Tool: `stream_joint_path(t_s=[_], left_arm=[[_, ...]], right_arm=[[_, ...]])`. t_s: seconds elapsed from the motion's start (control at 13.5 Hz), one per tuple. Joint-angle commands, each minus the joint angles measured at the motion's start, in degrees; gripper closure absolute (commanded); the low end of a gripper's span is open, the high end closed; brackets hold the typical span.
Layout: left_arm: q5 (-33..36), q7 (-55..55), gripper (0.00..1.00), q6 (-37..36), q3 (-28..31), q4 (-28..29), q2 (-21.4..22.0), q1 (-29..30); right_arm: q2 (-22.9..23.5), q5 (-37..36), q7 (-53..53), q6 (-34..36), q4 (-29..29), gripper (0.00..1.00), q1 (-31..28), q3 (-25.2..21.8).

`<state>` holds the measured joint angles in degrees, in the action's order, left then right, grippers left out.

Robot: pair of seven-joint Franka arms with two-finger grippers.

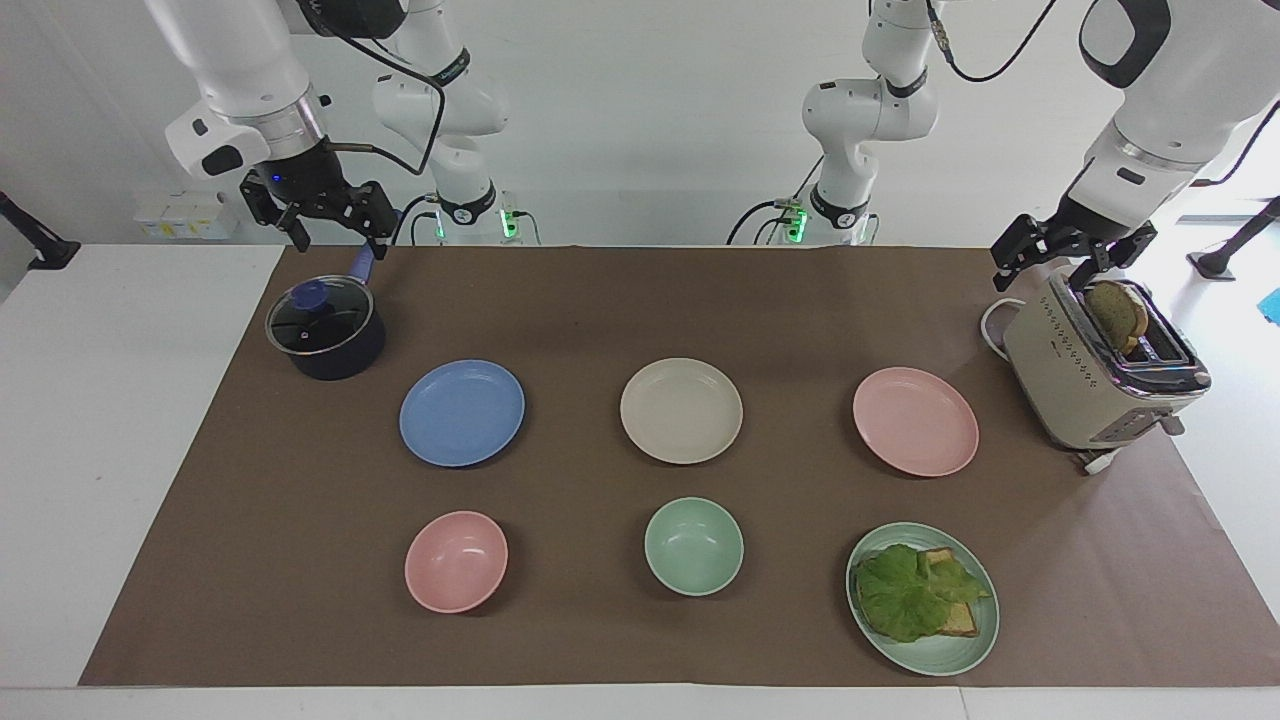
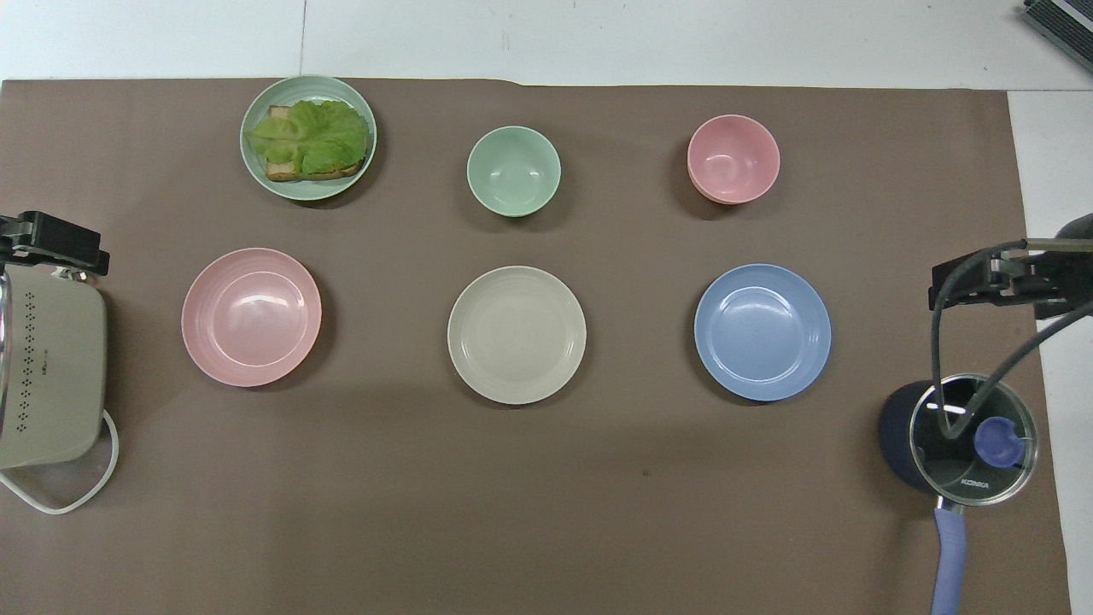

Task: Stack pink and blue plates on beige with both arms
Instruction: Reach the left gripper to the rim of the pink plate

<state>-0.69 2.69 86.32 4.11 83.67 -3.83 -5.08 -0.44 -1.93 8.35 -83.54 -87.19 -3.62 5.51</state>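
Three equal plates lie in a row across the brown mat. The beige plate (image 1: 681, 410) (image 2: 517, 334) is in the middle. The pink plate (image 1: 915, 420) (image 2: 251, 316) lies toward the left arm's end, the blue plate (image 1: 462, 412) (image 2: 762, 331) toward the right arm's end. My left gripper (image 1: 1045, 278) (image 2: 51, 243) hangs open and empty over the toaster. Over the saucepan, my right gripper (image 1: 340, 243) (image 2: 982, 282) is also open and empty. Neither gripper touches a plate.
A dark saucepan (image 1: 325, 335) with a glass lid stands by the blue plate. The beige toaster (image 1: 1090, 390) holds a bread slice (image 1: 1117, 312). Farther from the robots stand a pink bowl (image 1: 456, 560), a green bowl (image 1: 693, 546) and a green plate (image 1: 975, 640) with lettuce and toast.
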Motion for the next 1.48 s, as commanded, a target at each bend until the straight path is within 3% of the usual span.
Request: stream_joint_path(t_s=[0.0,0.44,0.81,1.4], left_arm=[[0.6,0.7,0.00,0.6,0.3,1.3,1.2,-0.3],[0.4,0.7,0.00,2.0,0.6,3.9,2.0,0.8],[0.3,1.3,0.00,20.5,1.0,23.7,5.8,3.8],[0.2,0.8,0.00,36.0,0.9,35.3,-3.1,6.0]], right_arm=[[-1.6,-0.5,-1.6,-0.8,-1.9,0.00,-0.8,0.2],[-1.5,-0.5,-1.8,-1.0,-1.8,0.00,-0.9,0.2],[-1.6,-0.5,-1.9,-1.0,-1.8,0.00,-0.9,0.3],[-1.5,-0.5,-1.9,-1.0,-1.8,0.00,-1.0,0.3]])
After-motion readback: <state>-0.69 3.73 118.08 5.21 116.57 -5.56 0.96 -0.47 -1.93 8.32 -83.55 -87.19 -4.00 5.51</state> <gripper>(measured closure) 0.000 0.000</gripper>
